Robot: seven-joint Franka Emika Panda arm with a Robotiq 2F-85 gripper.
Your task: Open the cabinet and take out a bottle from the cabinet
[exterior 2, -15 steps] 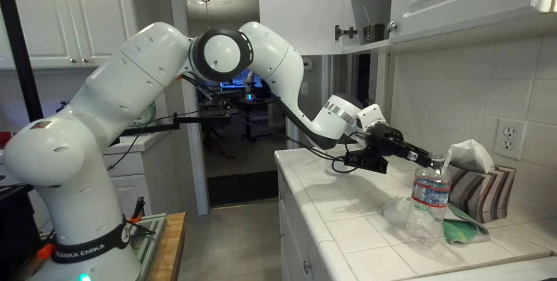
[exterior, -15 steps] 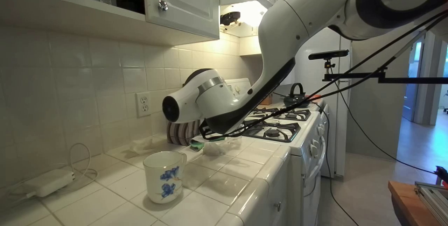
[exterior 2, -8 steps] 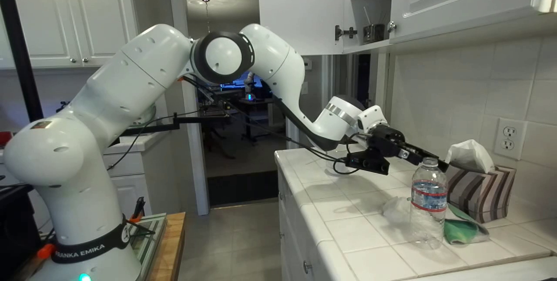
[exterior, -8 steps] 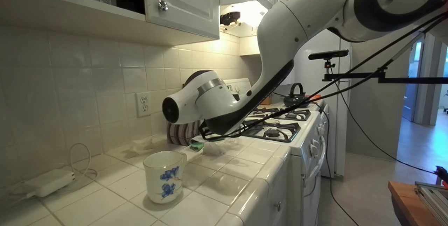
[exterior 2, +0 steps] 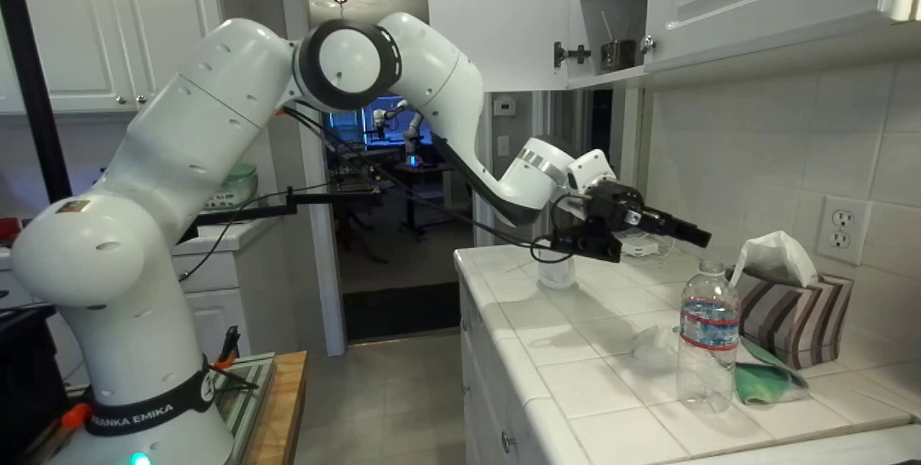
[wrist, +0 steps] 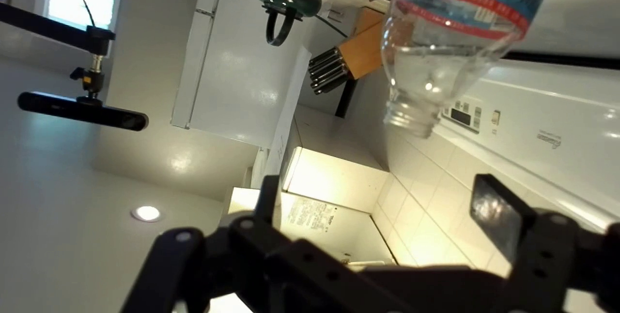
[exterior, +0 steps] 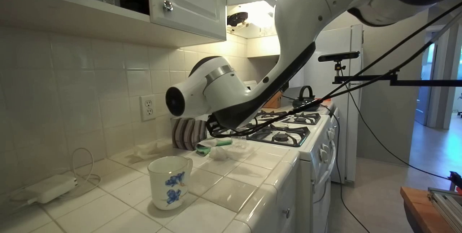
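I see the black claw (wrist: 381, 204) gaping empty: the clear, blue-and-red-labelled plastic bottle (exterior 2: 709, 335) likely needs no hold, upright near the white-tiled tabletop (exterior 2: 597, 384) edge by the white stove (exterior: 306, 150).

A tiled wall (exterior: 108, 85) with 1 outlet (exterior: 147, 108) backs the tiled counter (exterior: 229, 191).

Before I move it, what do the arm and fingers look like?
White, rounded arm, black ring at the elbow, silver band near the wrist, black cables. Black base strap lettered FRANKA EMIKA. Angular black fingers, one showing a flat greyish face.
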